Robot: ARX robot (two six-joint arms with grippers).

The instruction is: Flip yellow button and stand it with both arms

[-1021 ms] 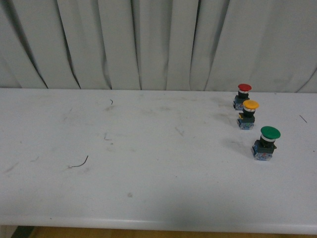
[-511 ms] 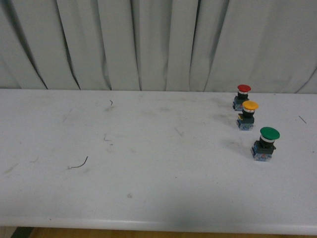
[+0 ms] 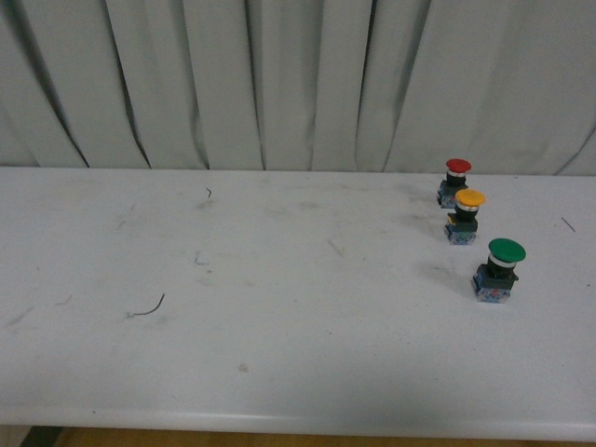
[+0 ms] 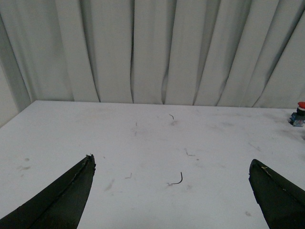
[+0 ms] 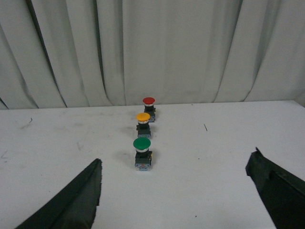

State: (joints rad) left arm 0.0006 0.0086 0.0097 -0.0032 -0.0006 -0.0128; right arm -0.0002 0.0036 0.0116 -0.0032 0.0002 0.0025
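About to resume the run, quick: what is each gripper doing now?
Left gripper: open, holding nothing.
Right gripper: open, holding nothing.

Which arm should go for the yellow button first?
Probably right. The yellow button sits straight ahead of the open right gripper, on the table's right side. The left gripper's view shows only the red button at its edge.

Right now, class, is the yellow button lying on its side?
No, the yellow button stands upright on the table, cap on top.
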